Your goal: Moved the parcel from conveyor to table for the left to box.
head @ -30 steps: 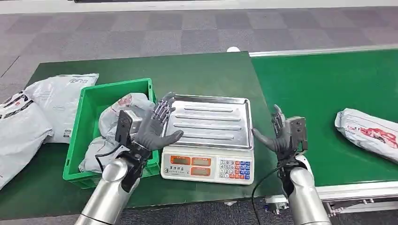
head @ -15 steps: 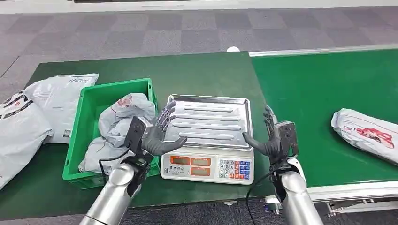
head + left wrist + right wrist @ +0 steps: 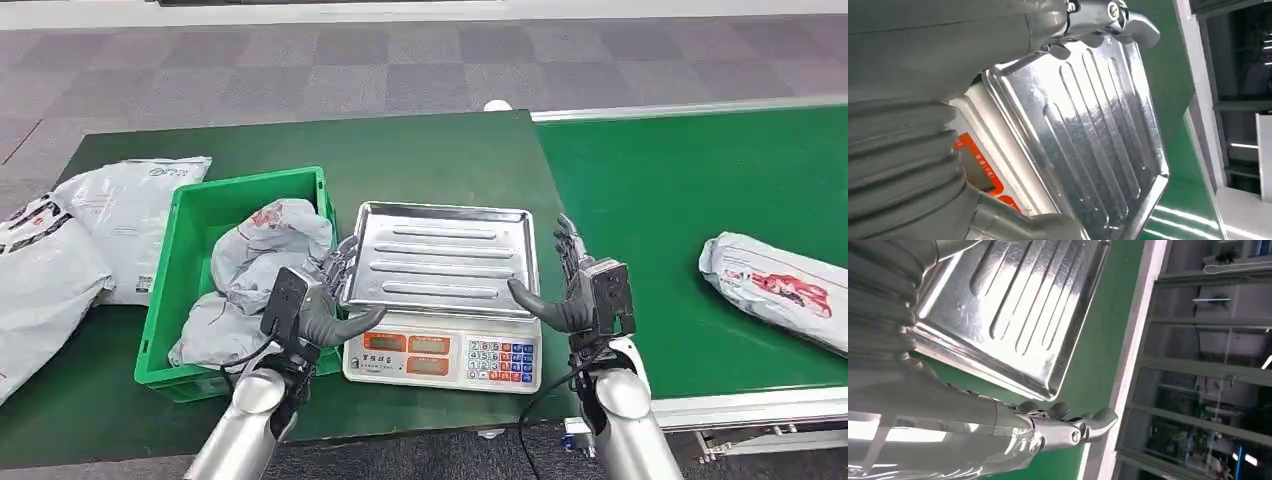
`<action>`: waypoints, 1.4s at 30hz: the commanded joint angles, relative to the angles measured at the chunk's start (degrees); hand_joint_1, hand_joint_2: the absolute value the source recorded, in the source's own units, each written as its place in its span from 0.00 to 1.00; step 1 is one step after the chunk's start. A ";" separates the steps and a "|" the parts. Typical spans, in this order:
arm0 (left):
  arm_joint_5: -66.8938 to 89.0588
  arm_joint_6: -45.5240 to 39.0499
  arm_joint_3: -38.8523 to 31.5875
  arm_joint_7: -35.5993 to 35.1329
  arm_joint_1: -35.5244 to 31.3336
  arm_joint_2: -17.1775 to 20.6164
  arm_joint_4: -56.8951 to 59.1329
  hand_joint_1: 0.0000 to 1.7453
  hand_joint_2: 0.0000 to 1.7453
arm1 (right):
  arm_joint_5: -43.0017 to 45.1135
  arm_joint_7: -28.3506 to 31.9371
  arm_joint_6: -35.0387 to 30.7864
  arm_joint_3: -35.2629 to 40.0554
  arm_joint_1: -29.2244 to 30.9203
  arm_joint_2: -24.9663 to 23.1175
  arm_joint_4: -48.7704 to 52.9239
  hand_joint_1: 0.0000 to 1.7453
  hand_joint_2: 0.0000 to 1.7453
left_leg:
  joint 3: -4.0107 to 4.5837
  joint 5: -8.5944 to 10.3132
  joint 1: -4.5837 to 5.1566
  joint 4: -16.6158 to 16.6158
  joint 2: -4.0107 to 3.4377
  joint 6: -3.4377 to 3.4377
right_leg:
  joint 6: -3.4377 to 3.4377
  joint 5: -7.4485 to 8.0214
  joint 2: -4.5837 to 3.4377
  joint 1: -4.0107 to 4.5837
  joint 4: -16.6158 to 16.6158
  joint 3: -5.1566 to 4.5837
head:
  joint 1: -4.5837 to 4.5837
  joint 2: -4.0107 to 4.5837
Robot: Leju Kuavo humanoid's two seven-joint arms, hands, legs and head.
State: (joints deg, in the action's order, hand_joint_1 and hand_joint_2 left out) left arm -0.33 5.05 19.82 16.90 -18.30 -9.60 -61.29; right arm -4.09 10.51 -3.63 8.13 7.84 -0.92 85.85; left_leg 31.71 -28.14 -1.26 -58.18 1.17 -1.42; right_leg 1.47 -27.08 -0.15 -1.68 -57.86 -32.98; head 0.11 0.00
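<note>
A white parcel (image 3: 778,288) with red print lies on the green conveyor (image 3: 680,180) at the far right, well away from both hands. The green box (image 3: 250,181) stands on the table (image 3: 420,160) and holds grey-white parcels (image 3: 255,262). My left hand (image 3: 320,300) hovers open at the front left corner of the scale's steel tray (image 3: 445,255), between tray and box. My right hand (image 3: 575,290) is open beside the tray's right front corner, palm toward the scale. The wrist views show the left hand (image 3: 923,100) and right hand (image 3: 973,425) close over the tray (image 3: 1088,125) (image 3: 1013,305), holding nothing.
A weighing scale (image 3: 440,355) with an orange display and keypad sits in the middle between my hands. Two more white parcels (image 3: 125,215) (image 3: 40,285) lie on the table left of the box. Grey carpet floor lies beyond the table.
My left hand has drawn back toward me and lower, and my right has risen; the left came off the tray to its front left corner. The parcel on the conveyor has drifted slightly left.
</note>
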 commanded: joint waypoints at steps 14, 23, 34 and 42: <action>1.03 -0.69 -1.31 -0.79 2.06 0.94 -3.98 0.00 1.00 | 0.59 -0.57 -0.31 2.64 0.90 0.66 -3.15 0.00 1.00 | -0.11 0.01 -0.03 0.12 -0.24 0.09 | -0.14 0.07 -0.13 0.07 0.15 0.08 | -0.02 0.02; 0.13 -2.13 -2.21 -0.40 2.94 0.46 -5.35 0.00 1.00 | -1.46 -1.18 -1.71 2.64 0.76 1.03 -2.91 0.00 1.00 | -0.09 -0.01 -0.02 0.09 -0.20 0.08 | -0.10 0.05 -0.11 0.06 0.12 0.07 | 0.00 0.00; -0.08 -4.10 -0.82 -1.43 3.52 1.28 -4.76 0.00 1.00 | -19.63 -1.09 -18.26 -10.47 3.07 5.55 -13.74 0.00 1.00 | -0.16 0.09 0.01 0.19 -0.06 0.16 | -0.11 0.11 0.06 0.04 0.27 0.20 | -0.02 0.00; 0.08 -4.57 -0.44 -1.54 3.28 1.13 -4.54 0.00 1.00 | -27.88 -2.24 -23.60 -16.68 4.34 9.65 -24.64 0.00 1.00 | -0.11 0.03 -0.02 0.08 0.07 0.09 | -0.08 0.04 0.13 0.05 0.18 0.18 | -0.02 0.00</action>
State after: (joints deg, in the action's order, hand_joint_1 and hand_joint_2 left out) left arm -0.39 1.01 19.45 15.80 -14.00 -9.31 -67.63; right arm -27.46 9.60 -23.91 -0.77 9.04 4.75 75.97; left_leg 31.71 -28.15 -1.25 -58.20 1.21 -1.41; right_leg 1.47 -27.08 -0.12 -1.69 -57.85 -32.99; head 0.09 0.00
